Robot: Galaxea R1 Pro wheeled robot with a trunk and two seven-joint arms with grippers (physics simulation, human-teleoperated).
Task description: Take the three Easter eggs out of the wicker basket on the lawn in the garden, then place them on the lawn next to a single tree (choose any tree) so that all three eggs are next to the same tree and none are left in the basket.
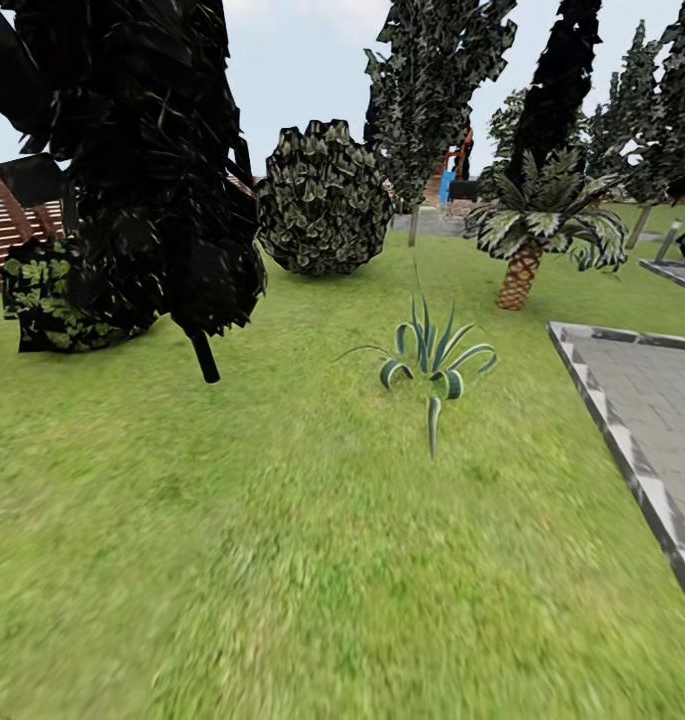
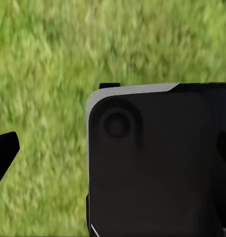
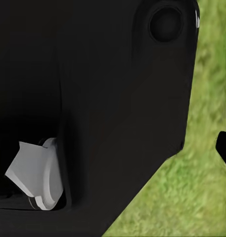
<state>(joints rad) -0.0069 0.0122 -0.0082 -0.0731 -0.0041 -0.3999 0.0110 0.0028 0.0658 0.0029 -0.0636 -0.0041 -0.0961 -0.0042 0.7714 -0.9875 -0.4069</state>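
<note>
The lawn (image 1: 282, 560) spreads across the garden in the head view. A tree (image 1: 414, 215) with a pale grey trunk and dark speckled leaves stands far back, past the middle. The Easter eggs and the wicker basket are out of view. In the left wrist view, one dark fingertip (image 2: 5, 148) of my left gripper hangs over grass beside the robot's black body (image 2: 157, 163). In the right wrist view, a dark fingertip (image 3: 224, 147) shows at the edge, beside more of the black body (image 3: 93, 98). I cannot tell either gripper's opening.
A black-trunked tree (image 1: 204, 355) stands near left, with a leafy bush (image 1: 52, 295) and brown fence (image 1: 7, 225) behind it. A spiky plant (image 1: 432, 365) grows mid-lawn. A round bush (image 1: 324, 200) and a palm (image 1: 520, 272) stand further back. Grey paving (image 1: 652, 410) borders the right.
</note>
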